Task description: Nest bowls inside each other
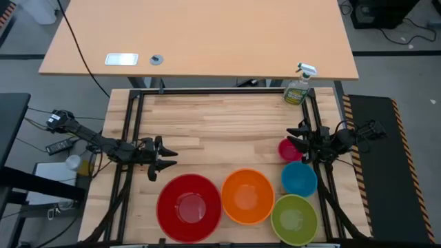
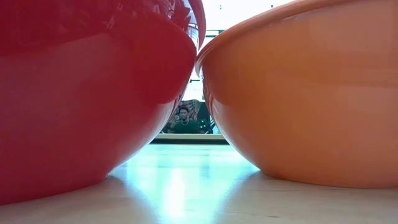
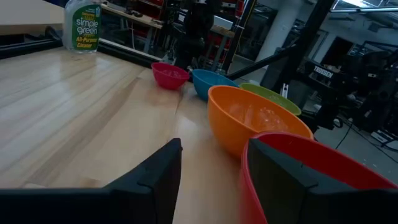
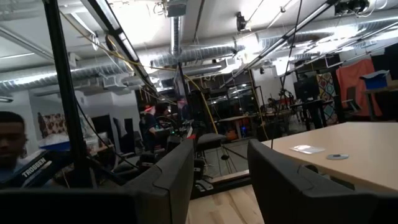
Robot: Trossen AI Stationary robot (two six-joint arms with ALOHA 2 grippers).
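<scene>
Five bowls stand upright on their bases along the table's near edge: red (image 1: 189, 207), orange (image 1: 247, 196), green (image 1: 294, 219), blue (image 1: 299, 179) and a small pink one (image 1: 289, 149). None sits inside another. The low view shows red (image 2: 81, 93) and orange (image 2: 305, 93) side by side. My left gripper (image 1: 171, 158) hangs open at the table's left, just beyond the red bowl (image 3: 323, 180), with nothing between its fingers. At the right edge, beside and above the pink bowl, my right gripper (image 1: 292, 136) is open and tipped up toward the room (image 4: 217, 180).
A green spray bottle (image 1: 298, 88) stands at the table's far right corner. Black frame rails (image 1: 134, 131) run along the left, right and far sides. Bare wood (image 1: 220, 131) fills the middle and far part. A person (image 4: 12, 140) shows in the room beyond.
</scene>
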